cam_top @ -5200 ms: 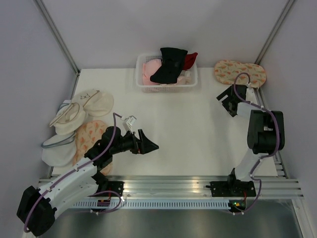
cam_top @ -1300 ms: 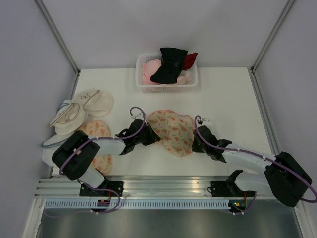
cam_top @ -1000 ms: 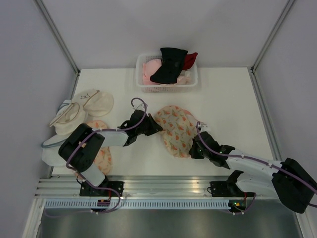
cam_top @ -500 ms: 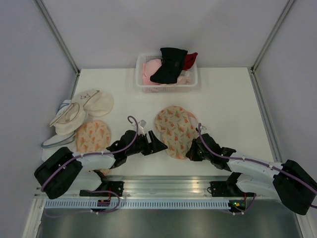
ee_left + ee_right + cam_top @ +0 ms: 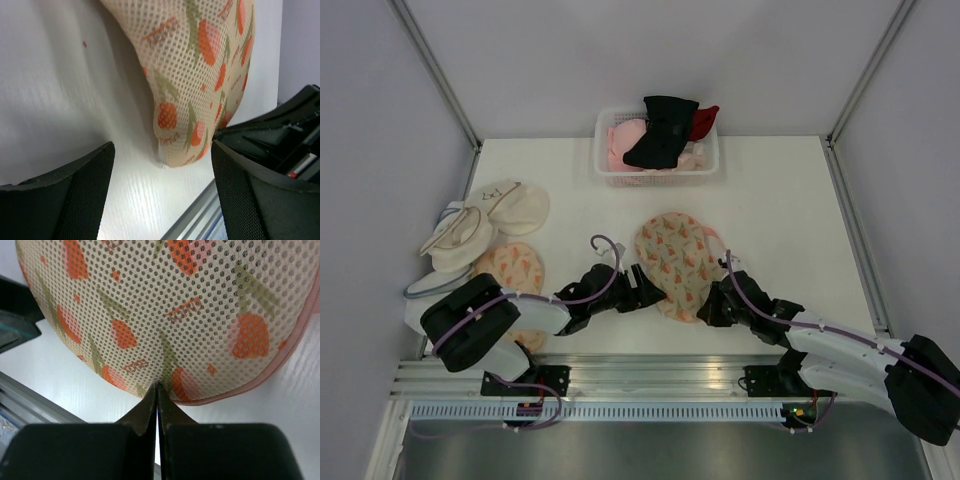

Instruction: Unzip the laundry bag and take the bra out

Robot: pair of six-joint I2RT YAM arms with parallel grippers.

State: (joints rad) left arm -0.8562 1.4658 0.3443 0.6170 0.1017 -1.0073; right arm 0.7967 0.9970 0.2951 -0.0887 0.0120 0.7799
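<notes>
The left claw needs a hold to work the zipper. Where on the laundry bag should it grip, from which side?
Grip the laundry bag probably at its near rounded end, coming low from the left: it bulges right before the open left claw, and the right claw pinches the mesh beside it.

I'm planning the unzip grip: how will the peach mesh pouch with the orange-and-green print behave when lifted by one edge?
Probably floppy: the peach printed mesh laundry bag creases where the right gripper pinches it. Likely light, being open-hole mesh, though its contents are hidden. On the smooth white table it may slide rather than stay put when tugged.
</notes>
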